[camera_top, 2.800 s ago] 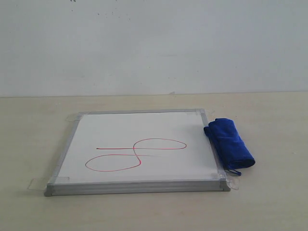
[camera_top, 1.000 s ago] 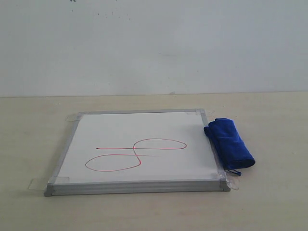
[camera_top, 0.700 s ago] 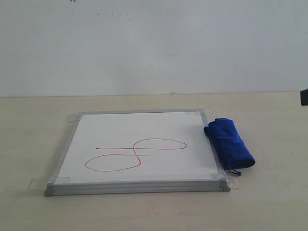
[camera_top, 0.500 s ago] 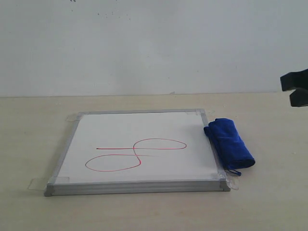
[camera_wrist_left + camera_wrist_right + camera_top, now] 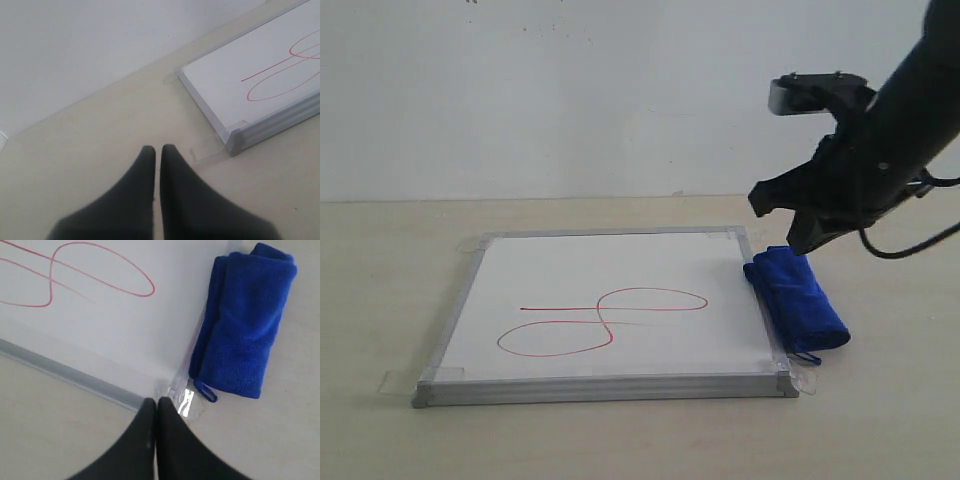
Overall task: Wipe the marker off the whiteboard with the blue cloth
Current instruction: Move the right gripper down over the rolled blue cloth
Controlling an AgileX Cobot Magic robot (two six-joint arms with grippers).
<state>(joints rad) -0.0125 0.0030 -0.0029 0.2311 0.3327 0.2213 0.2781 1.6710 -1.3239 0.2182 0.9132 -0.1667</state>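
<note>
Right fingers (image 5: 170, 445) pressed together, empty, hovering over cloth (image 5: 245, 320) lying just beside board (image 5: 100, 340); left fingers (image 5: 142, 190) likewise closed; marker (image 5: 151, 288) unwiped; reaching step; next: spread, lower, pinch cloth.

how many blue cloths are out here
1. The blue cloth lies rolled on the table, against the right frame of the whiteboard in the exterior view. No other shows.

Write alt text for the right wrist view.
A rolled blue cloth lies beside the whiteboard's framed edge, with a red marker loop unwiped on the board. The right gripper's shut fingers point toward the board's taped corner.
</note>
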